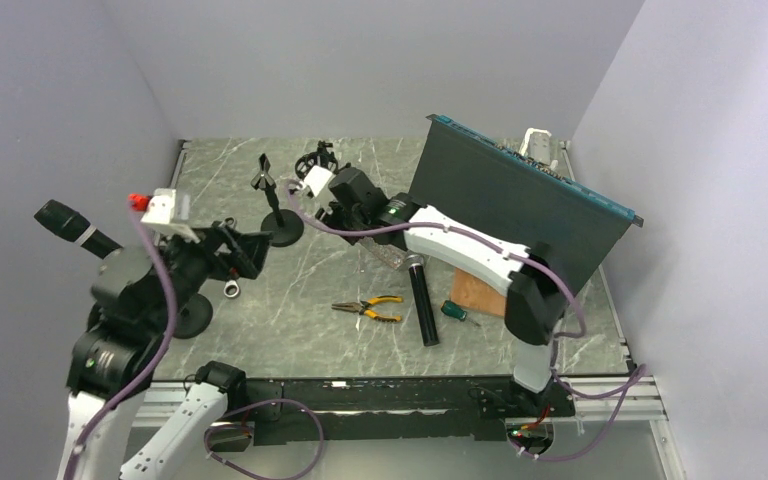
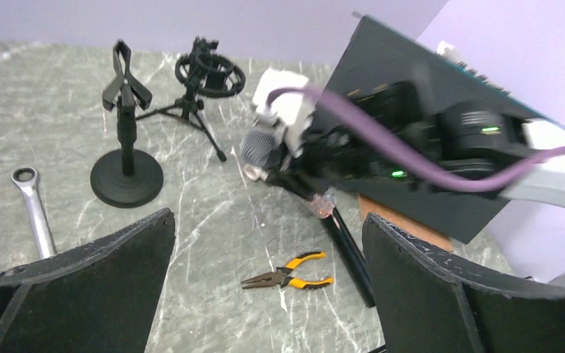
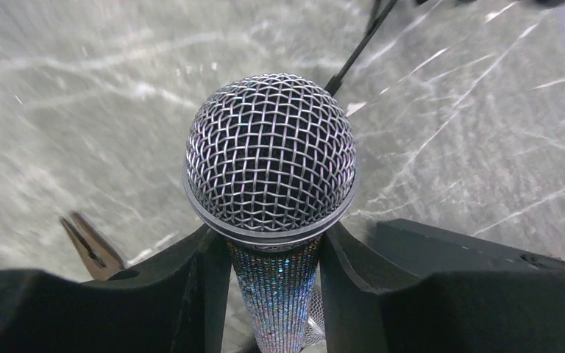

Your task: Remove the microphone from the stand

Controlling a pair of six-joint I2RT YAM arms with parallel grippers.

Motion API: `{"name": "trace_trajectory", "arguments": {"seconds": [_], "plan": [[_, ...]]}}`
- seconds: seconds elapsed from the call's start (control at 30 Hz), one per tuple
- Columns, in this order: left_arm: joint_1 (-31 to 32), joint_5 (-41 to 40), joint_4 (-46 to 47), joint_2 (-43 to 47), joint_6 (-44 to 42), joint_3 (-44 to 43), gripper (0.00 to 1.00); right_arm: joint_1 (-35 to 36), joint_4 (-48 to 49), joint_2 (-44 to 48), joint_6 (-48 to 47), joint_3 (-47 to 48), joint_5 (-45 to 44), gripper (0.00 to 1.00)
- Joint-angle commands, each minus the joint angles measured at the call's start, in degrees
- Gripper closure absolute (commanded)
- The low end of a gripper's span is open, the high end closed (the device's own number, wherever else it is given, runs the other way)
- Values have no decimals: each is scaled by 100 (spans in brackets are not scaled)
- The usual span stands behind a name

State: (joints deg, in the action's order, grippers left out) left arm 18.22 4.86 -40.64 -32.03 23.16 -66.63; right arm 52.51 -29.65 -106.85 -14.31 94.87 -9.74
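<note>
My right gripper (image 3: 272, 246) is shut on a microphone (image 3: 271, 158) with a silver mesh head and a glittery body, gripping just under the head. In the left wrist view the microphone (image 2: 261, 149) is held tilted above the table, to the right of a black clip stand (image 2: 125, 140) with a round base. The stand's clip (image 1: 263, 174) is empty. My left gripper (image 2: 268, 217) is open and empty, up in the air at the left (image 1: 245, 255). Another black microphone (image 1: 68, 226) sits on a second stand (image 1: 192, 316) at the far left.
A black microphone (image 1: 424, 305), yellow-handled pliers (image 1: 368, 308), a green screwdriver (image 1: 455, 311) and a wooden block (image 1: 480, 292) lie mid-table. A wrench (image 1: 230, 288) lies at the left. A tripod shock mount (image 1: 318, 160) stands at the back. A dark panel (image 1: 520, 205) leans at the right.
</note>
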Motion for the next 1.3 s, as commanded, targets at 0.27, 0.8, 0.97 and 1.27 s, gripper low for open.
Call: {"name": "trace_trajectory", "arguments": {"seconds": [0.27, 0.8, 0.97, 1.27], "plan": [[2, -1399, -1569, 580, -338, -2229, 1, -30, -950, -1815, -1269, 1315, -27, 100], [40, -4407, -2802, 163, -624, -2783, 1, -28, -586, -2527, -1207, 1622, 227, 72], [44, -5319, -3037, -119, -472, -2560, 1, -37, -570, -2553, -1166, 1556, 223, 55], [43, -5607, -2747, -554, -280, -2007, 1, -77, -527, -2476, -927, 1553, 102, 30]]}}
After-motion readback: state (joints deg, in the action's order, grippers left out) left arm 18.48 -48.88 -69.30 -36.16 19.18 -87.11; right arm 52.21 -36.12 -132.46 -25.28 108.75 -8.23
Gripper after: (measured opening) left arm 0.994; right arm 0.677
